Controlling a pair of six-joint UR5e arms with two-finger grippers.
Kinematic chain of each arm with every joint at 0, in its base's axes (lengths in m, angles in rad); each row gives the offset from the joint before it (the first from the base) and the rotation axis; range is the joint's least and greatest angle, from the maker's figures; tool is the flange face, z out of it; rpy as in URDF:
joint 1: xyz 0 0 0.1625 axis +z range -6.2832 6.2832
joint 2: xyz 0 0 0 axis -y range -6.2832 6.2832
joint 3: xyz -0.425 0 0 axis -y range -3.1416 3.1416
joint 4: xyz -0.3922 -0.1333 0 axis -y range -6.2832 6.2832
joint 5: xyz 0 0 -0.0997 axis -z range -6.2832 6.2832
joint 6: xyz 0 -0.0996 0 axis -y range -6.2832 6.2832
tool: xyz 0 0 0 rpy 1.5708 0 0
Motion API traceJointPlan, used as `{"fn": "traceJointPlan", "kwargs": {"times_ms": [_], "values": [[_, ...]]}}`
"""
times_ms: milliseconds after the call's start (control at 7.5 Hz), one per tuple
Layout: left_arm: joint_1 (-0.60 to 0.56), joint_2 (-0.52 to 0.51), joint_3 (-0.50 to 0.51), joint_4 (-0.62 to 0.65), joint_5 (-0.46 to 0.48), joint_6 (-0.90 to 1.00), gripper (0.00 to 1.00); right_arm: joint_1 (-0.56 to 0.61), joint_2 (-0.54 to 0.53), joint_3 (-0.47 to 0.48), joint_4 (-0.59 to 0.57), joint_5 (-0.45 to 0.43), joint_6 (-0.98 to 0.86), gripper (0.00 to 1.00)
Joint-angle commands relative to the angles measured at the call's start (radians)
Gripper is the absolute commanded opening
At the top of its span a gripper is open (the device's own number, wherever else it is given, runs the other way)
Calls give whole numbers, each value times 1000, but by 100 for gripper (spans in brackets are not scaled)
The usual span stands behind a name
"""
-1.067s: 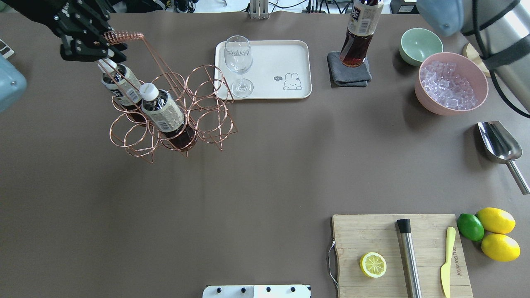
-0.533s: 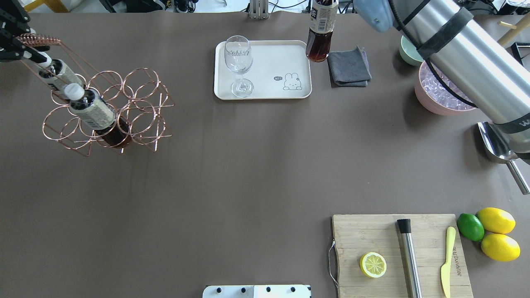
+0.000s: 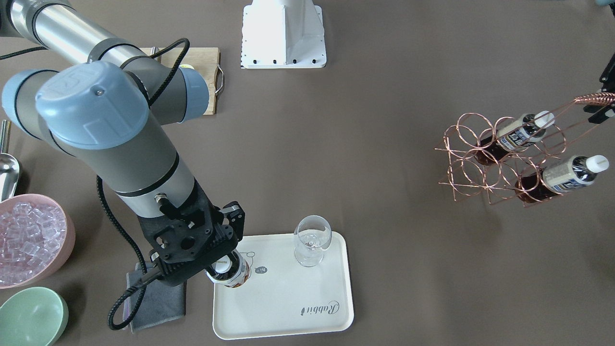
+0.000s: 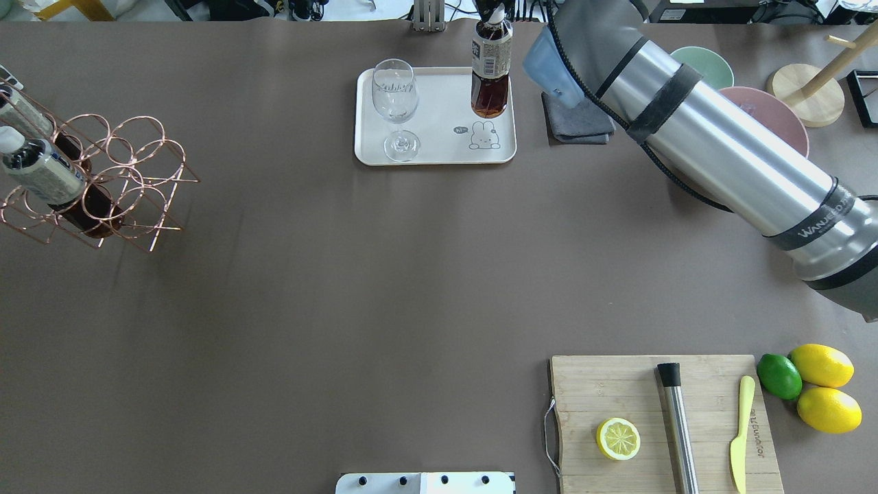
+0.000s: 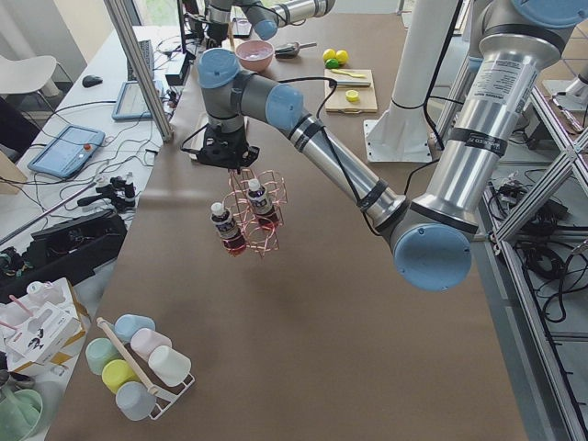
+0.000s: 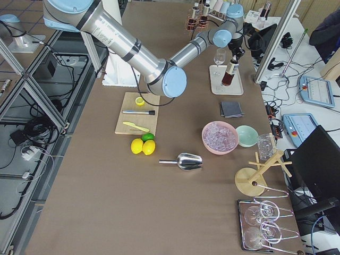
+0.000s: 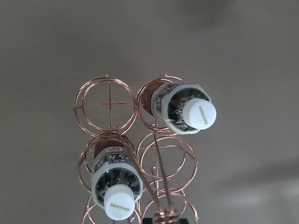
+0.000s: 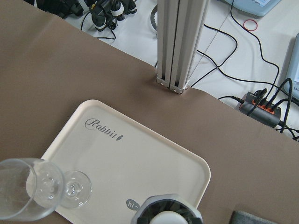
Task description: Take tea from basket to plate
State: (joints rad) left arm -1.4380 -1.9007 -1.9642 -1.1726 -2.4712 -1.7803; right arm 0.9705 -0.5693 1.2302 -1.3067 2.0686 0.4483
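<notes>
Counting tea (image 3: 569, 177) — two in basket (image 3: 499, 161), one at plate (image 3: 288, 307).

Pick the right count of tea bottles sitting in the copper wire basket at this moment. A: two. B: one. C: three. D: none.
A: the left wrist view shows one tea bottle and a second tea bottle in the rings of the basket; the third bottle is over at the plate.

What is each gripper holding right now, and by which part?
Right gripper holds a tea bottle by its capped top, over the plate. Left gripper holds the lifted basket by its coiled handle.
</notes>
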Motion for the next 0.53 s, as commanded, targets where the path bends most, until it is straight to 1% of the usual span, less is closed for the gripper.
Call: {"fn": "traceJointPlan", "kwargs": {"times_ms": [0, 133, 400], "values": [[-53, -5, 118, 18, 8, 169, 0, -45, 0, -24, 73, -71, 36, 0], [-73, -18, 177, 18, 8, 247, 0, -55, 0, -34, 105, -85, 49, 0], [-97, -32, 276, -28, 6, 291, 0, -64, -1, -41, 127, -113, 55, 0]]}}
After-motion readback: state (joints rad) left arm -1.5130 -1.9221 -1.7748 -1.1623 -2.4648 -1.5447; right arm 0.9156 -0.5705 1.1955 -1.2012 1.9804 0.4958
